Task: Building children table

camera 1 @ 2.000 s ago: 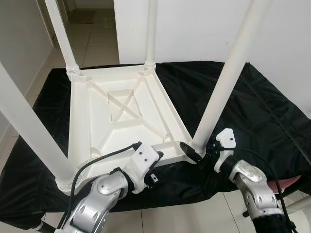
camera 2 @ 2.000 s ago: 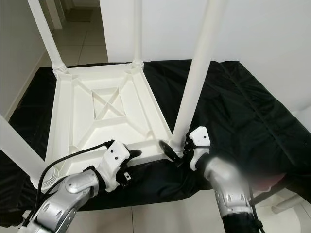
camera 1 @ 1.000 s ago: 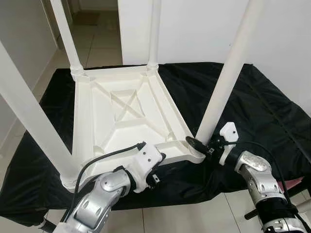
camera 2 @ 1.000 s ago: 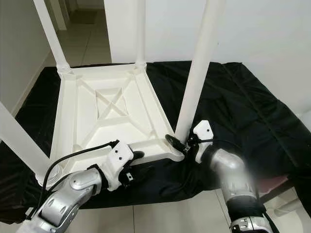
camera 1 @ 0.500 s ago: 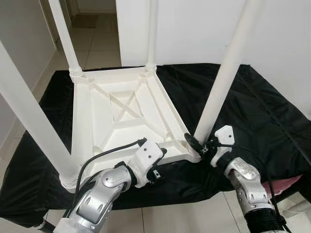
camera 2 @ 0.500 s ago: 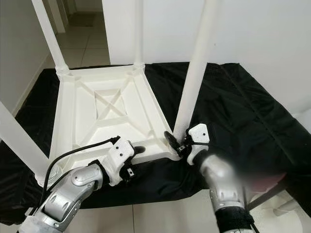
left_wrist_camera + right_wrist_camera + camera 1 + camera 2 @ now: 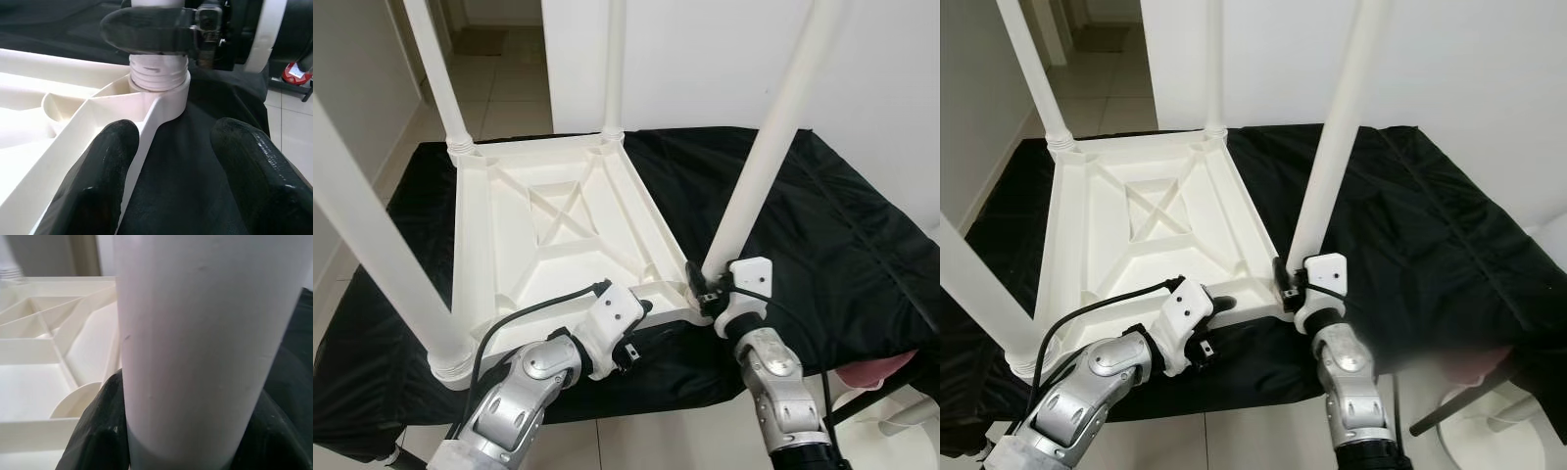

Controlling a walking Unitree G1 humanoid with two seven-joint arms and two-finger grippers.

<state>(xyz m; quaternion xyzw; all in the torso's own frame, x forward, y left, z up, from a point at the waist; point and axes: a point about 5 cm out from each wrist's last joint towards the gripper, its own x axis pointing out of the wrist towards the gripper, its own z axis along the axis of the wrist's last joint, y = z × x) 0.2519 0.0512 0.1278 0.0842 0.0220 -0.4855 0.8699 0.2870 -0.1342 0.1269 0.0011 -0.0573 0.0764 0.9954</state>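
- The right tool [image 7: 1285, 277] is clenched around the base of the near-right leg [image 7: 766, 162], just above its threaded collar [image 7: 157, 73]; a grip this low looks meant for twisting the leg down into its socket.
- In the right wrist view the white leg stands between the two black fingers [image 7: 98, 433], which press against both its sides.
- The left tool [image 7: 641, 328] sits at the near edge of the upturned tabletop [image 7: 548, 235], its fingers spread, one over the white rim and the other over the black cloth [image 7: 822, 225], grasping nothing; it probably steadies the top against the turning.
- The tabletop lies underside up on the cloth-covered bench, so the corner sockets face upward.
- All four legs stand upright at their corners, so assembly looks nearly complete.
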